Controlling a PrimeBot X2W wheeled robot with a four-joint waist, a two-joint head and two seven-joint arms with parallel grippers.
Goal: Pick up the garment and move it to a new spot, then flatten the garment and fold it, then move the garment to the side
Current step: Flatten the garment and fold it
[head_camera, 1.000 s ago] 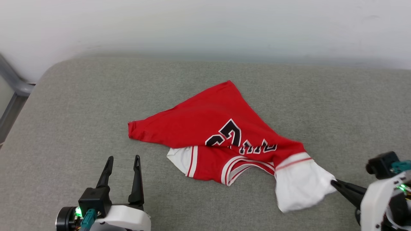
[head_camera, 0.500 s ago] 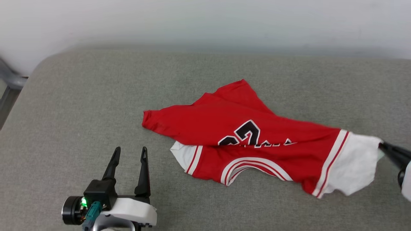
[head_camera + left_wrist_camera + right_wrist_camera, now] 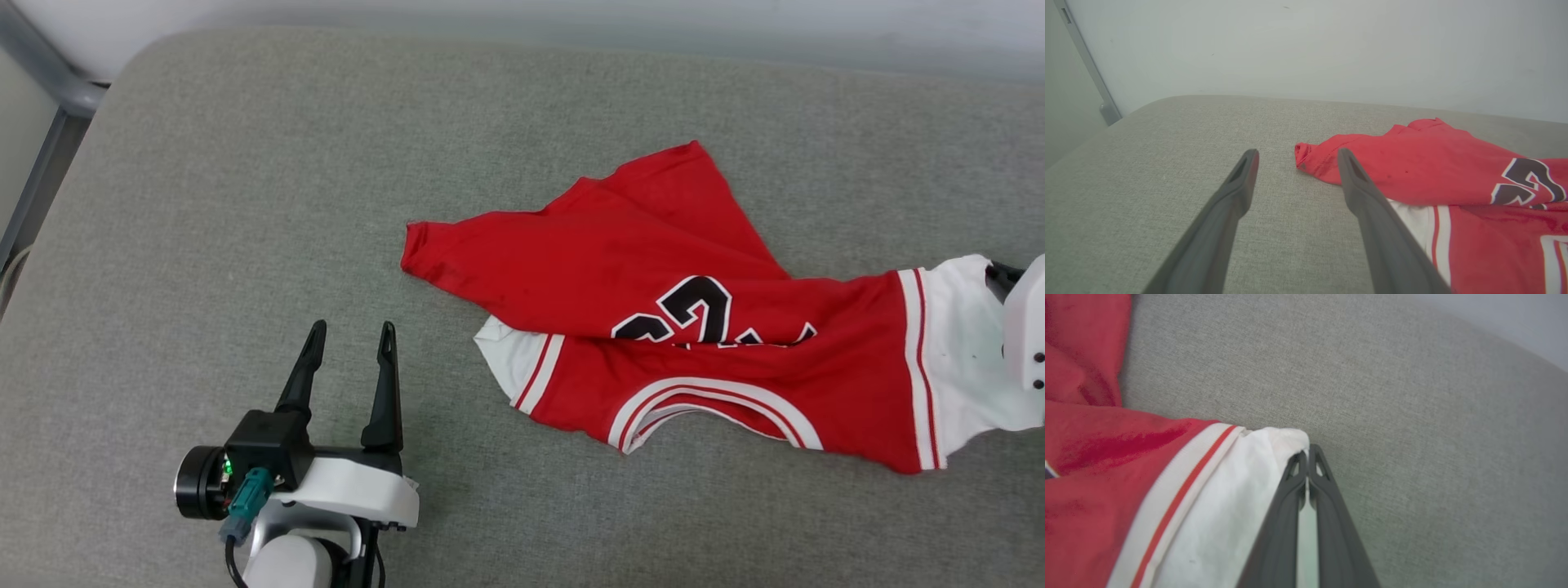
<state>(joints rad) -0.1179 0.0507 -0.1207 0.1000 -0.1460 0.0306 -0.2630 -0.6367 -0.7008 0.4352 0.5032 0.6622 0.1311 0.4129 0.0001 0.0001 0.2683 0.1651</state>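
Stretched longer than a second ago, the garment (image 3: 653, 327) now runs out toward my right side, and its white sleeve (image 3: 963, 359), which was bunched and drooping then, is pulled taut away from the red body. It lies right of centre on the grey cushion (image 3: 245, 204), part folded over itself, with one red corner pointing to the far edge and another toward my left.

My right claw (image 3: 1307, 451) is clenched on the hem of that white sleeve — both dark fingers pressed together with cloth caught at them. My left claw (image 3: 351, 327) hangs released, fingers spread, near the garment's left corner but not touching it.

Open room is plentiful: bare cushion spreads left of the garment and ahead of it up to the rounded far edge, and more lies beyond the held sleeve.

The cloth is smooth and slightly shiny, with black white-outlined lettering (image 3: 694, 310) half hidden by the fold and striped red-white collar trim (image 3: 702, 396) curving below. The cushion is a coarse woven weave — behind it are a plain pale wall (image 3: 1306, 41) and a grey metal rail (image 3: 49, 73).
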